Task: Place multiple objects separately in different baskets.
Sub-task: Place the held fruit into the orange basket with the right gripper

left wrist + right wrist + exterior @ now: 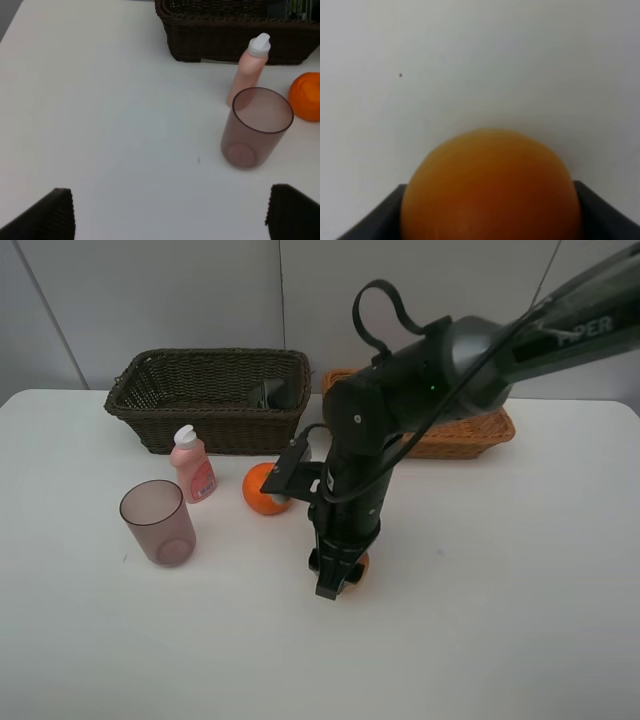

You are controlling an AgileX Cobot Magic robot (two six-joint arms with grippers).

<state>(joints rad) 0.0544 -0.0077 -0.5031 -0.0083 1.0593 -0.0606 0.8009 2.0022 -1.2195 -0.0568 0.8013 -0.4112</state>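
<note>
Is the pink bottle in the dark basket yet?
No, the pink bottle stands upright on the table in front of the dark basket, next to the purple cup.

We see the dark brown basket (210, 405) at the table's (520, 640) back edge, a dark green bottle (277, 394) inside; the tan basket (470, 435) sits beside it. The pink bottle (192, 466) and purple cup (158, 524) stand upright before them; the orange (258, 492) lies mid-table and a peach-like fruit (490, 190) is in our right gripper.
</note>
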